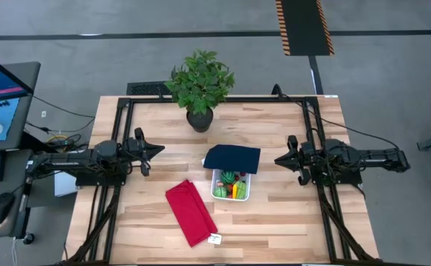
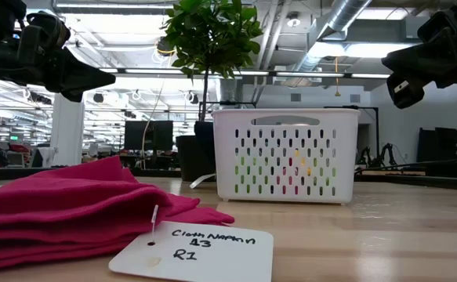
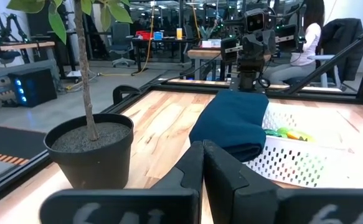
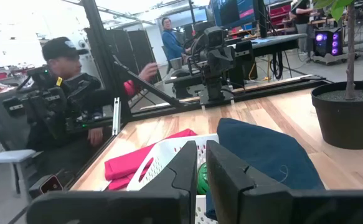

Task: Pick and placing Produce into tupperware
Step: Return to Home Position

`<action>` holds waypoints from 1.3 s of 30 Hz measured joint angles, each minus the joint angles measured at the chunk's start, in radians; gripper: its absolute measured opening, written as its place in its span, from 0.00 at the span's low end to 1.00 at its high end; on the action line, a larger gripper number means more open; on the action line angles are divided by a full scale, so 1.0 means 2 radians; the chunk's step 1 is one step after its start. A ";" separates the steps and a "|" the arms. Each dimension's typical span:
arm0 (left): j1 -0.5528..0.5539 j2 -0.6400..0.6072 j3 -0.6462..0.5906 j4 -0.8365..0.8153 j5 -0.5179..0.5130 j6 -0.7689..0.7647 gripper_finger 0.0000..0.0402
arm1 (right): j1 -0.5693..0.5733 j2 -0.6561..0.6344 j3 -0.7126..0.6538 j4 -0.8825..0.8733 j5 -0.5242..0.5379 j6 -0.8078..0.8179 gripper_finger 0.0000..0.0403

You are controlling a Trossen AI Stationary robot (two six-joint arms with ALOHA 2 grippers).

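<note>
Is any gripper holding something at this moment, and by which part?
Nothing is held. The left gripper is shut and the right gripper is slightly open, both empty, apart from the tupperware.

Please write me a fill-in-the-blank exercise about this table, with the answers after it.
1. The produce lies inside the ____ bin.
2. The cloth with the paper tag is ____.
3. The blue cloth covers the bin's edge nearer the ____.
4. The left gripper and right gripper hold ____.
Answers: white; red; plant; nothing.
</note>
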 joint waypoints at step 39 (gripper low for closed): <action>0.000 0.000 0.000 0.000 0.000 0.000 0.00 | 0.000 0.000 0.000 0.000 0.000 0.000 0.15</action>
